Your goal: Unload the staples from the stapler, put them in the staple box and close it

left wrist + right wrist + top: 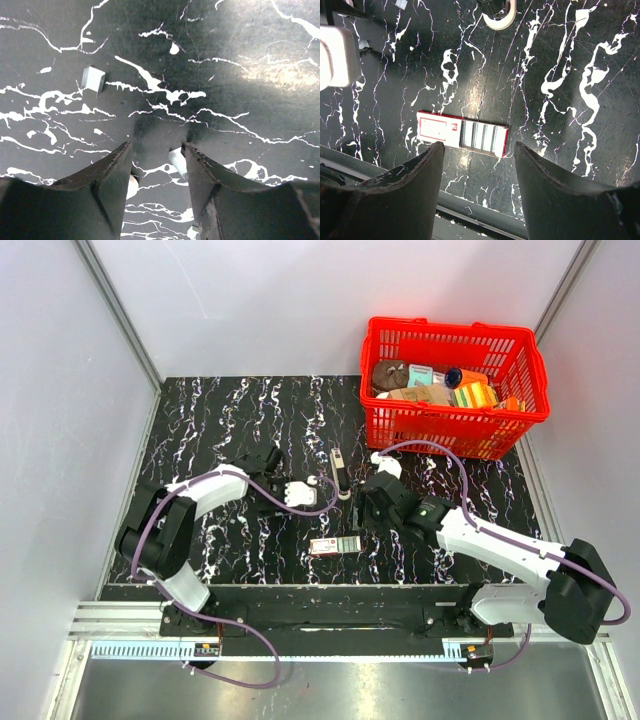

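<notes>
Flat tabletop (220, 420): black with white marble veining. The plastic mesh basket (450, 435): bright red. The small slim bar-shaped stapler (340, 472): dark grey-black, pale top. The flat rectangular box (462, 132): red-edged, pinkish-white label, silvery-grey stripes.

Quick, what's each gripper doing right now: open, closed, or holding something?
Left gripper: open, gripping nothing; a small staple strip lies beside one finger.
Right gripper: open, empty; the staple box lies just ahead of it.

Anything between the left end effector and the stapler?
A small pale staple piece. In the top view it lies between the left end effector and the stapler; the staple box lies off that line, toward the near edge.
</notes>
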You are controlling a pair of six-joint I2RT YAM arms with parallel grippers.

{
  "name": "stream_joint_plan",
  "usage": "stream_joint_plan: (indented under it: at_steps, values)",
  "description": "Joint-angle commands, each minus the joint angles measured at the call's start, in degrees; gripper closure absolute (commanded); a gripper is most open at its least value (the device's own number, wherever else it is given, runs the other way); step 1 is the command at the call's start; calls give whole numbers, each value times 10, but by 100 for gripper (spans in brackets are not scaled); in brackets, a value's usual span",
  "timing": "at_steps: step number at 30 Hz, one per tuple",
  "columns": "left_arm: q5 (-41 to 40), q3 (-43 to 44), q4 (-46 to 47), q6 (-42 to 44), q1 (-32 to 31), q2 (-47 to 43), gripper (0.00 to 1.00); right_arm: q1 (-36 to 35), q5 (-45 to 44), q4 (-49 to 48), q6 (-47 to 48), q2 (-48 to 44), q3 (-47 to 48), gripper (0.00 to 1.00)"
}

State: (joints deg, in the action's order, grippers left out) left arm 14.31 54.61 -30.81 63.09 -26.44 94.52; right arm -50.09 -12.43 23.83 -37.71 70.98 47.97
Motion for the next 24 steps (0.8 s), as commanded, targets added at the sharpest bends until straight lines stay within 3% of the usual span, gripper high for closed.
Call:
stream_joint_plan:
  at_steps: [1,6,16,24]
  values:
    - [31,23,-37,-3,16,-25,48,6,4,-3,7,-18,0,36]
    - [49,23,-68,-16,16,-38,46,6,3,-5,10,-17,3,36]
    - [31,6,-44,-60,15,-19,47,6,3,-2,11,-23,3,36]
    - [-7,6,-12,-96,16,7,54,6,2,-1,15,-22,6,37]
